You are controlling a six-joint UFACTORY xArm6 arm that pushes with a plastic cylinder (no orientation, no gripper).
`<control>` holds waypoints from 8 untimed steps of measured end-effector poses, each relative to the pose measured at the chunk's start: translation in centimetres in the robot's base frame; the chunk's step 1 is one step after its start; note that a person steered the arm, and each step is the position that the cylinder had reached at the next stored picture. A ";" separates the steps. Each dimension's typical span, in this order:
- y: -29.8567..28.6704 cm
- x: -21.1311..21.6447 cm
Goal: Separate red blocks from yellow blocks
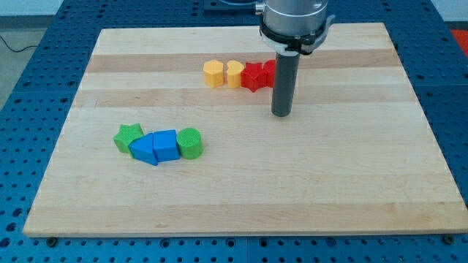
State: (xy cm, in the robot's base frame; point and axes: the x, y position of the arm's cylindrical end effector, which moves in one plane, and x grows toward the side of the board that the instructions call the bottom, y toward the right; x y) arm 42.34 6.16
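Four blocks stand in a close row near the view's top middle. From the left: a yellow hexagon block (213, 74), a yellow heart-like block (234, 74), a red star-like block (254, 76) and a second red block (269, 71), partly hidden behind the rod. My tip (281, 114) rests on the board just below and to the right of the red blocks, a short gap away from them. It touches no block.
A second cluster lies at the view's lower left: a green star (127, 136), two blue blocks (145, 149) (166, 145) and a green cylinder (190, 143), all touching. The wooden board (351, 183) sits on a blue perforated table.
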 end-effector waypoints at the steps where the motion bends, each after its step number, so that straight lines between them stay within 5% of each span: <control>1: 4.0 -0.3; 3: 13.7 -8.1; 4: 9.9 -13.1; 5: 2.4 -13.5; 7: -6.5 -12.7; 8: -5.7 -10.0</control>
State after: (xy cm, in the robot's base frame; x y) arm 32.31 0.46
